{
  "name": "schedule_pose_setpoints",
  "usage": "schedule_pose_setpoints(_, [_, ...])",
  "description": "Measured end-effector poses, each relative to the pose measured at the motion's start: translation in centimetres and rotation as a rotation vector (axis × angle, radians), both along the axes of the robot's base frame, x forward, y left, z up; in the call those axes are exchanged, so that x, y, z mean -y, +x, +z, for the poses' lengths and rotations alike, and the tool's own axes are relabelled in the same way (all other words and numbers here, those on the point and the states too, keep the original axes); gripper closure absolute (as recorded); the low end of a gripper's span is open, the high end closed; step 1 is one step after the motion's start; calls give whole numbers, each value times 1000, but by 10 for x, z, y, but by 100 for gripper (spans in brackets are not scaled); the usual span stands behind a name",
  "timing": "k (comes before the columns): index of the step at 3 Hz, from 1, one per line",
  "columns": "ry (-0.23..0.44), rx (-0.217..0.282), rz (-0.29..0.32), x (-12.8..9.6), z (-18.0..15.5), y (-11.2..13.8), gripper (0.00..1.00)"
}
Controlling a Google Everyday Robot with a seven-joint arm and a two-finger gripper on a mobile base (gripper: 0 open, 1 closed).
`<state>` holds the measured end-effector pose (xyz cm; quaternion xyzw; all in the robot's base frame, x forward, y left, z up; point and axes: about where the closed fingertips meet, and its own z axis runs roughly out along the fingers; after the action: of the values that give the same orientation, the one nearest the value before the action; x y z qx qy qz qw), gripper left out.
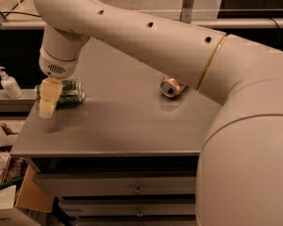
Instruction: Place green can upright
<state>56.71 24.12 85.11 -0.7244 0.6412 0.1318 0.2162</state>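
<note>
Well, at the bench's (118,126) left edge the green can (71,92) lies on its side, the gripper (48,101) down right in front of it, holding nothing, with bare top toward the front edge and an orange can (170,86) lying rightward.

grey desk (113,126), orange-gold can (172,86) on its side right of desk's middle, white pump bottle (9,84) past left edge, drawers (132,185) under front edge, cardboard box (32,200) below front-left corner
</note>
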Motion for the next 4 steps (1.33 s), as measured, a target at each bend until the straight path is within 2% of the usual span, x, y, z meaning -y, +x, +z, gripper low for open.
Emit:
schedule_pose_setpoints(2, [-77,5,19,-13,-14,-3,0])
schedule_pose_setpoints(3, [-119,13,27,-16,-20,-4,18])
schedule_pose_setpoints(4, [-143,15,22,-12,-24,-3,41])
